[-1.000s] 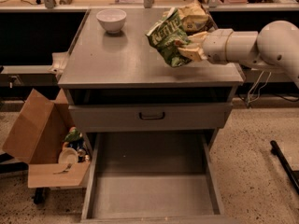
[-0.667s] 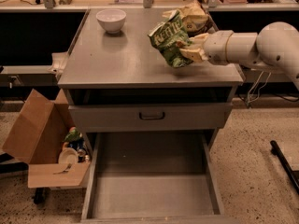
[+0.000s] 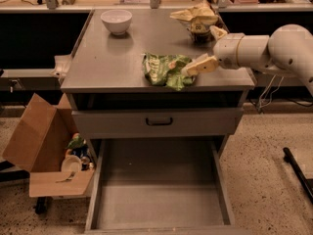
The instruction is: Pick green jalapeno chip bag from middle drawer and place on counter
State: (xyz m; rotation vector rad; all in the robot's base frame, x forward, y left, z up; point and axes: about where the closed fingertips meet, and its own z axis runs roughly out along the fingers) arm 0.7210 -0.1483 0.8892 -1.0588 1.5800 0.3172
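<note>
The green jalapeno chip bag (image 3: 166, 70) lies crumpled on the counter (image 3: 117, 58), near its front edge and right of the middle. My gripper (image 3: 202, 51) reaches in from the right, just right of the bag and low over the counter. It is open: the lower finger (image 3: 199, 65) touches the bag's right edge and the upper finger (image 3: 217, 32) stands apart from it. The middle drawer (image 3: 161, 195) is pulled out below, and its flat grey floor is bare.
A white bowl (image 3: 116, 21) sits at the counter's back left. A yellow-tan bag (image 3: 197, 18) stands at the back right, behind my gripper. A shut drawer front with a dark handle (image 3: 159, 122) is above the open drawer. A cardboard box (image 3: 36, 138) stands on the floor to the left.
The bag was held tilted above the counter's right side. Now it lies on the counter, lower and further left. My gripper has hardly moved and its fingers have parted.
</note>
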